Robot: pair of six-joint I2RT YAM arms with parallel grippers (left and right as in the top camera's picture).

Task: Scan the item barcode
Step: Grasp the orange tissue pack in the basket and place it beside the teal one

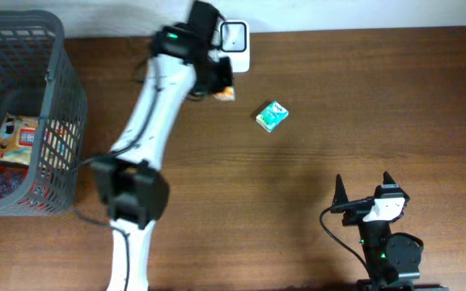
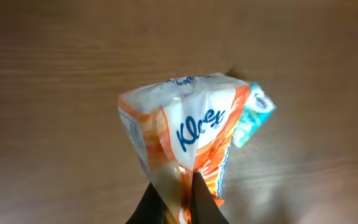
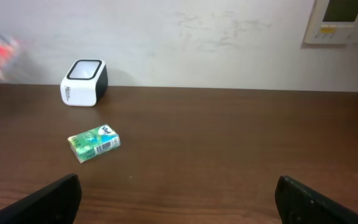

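Left jaws clenched on the orange Kleenex pack (image 2: 185, 134), right jaws released: I'd set it down near the white scanner (image 1: 235, 36) and let go.

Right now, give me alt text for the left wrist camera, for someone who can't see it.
The left gripper pinches the lower edge of an orange-and-white Kleenex pack that fills the middle of the frame. A small teal pack peeks out behind its right side, with brown wooden table all around.

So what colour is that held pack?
The tissue pack is orange and white, blue lettering; left wrist view.
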